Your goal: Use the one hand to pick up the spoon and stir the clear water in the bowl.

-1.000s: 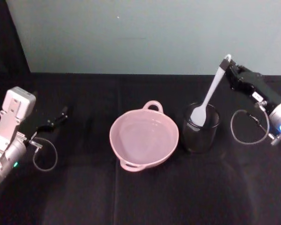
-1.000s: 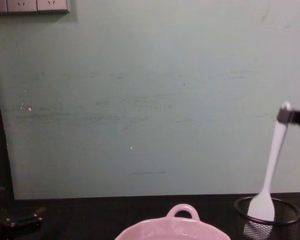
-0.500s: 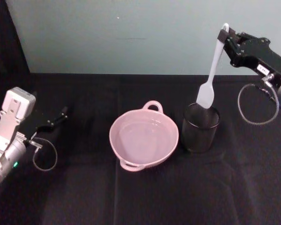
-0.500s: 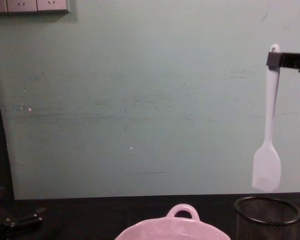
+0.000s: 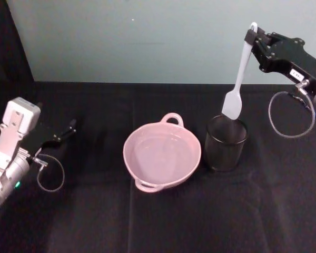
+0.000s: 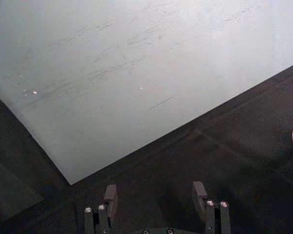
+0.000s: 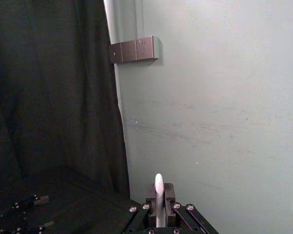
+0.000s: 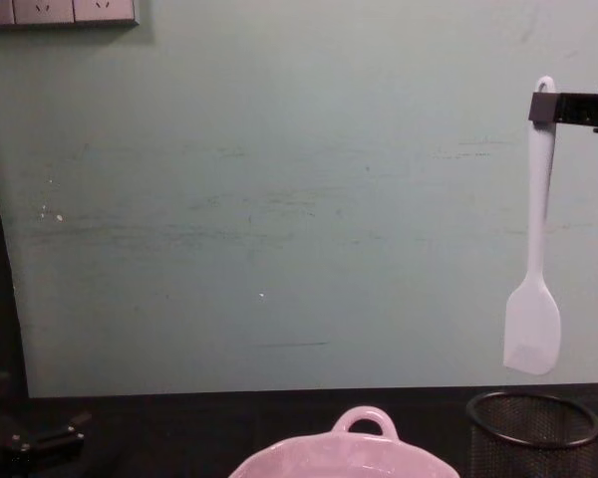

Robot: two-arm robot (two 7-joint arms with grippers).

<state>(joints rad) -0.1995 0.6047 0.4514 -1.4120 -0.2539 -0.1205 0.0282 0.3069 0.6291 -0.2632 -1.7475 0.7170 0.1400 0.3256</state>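
right hand clamped on spoon at the handle end; blade hangs clear above mesh cup | bowl of clear water sits beside the cup | advice: carry sideways, lower mid-bowl, stir slowly off the rim | left hand parked, spread apart

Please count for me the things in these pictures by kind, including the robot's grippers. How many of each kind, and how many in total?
Pale pink glossy bowl: 1
Black wire-mesh cup: 1
Long white plastic spoon: 1, hanging from the right gripper above the cup
Black grippers: 2, with the left gripper parked open at the left
Total: 5
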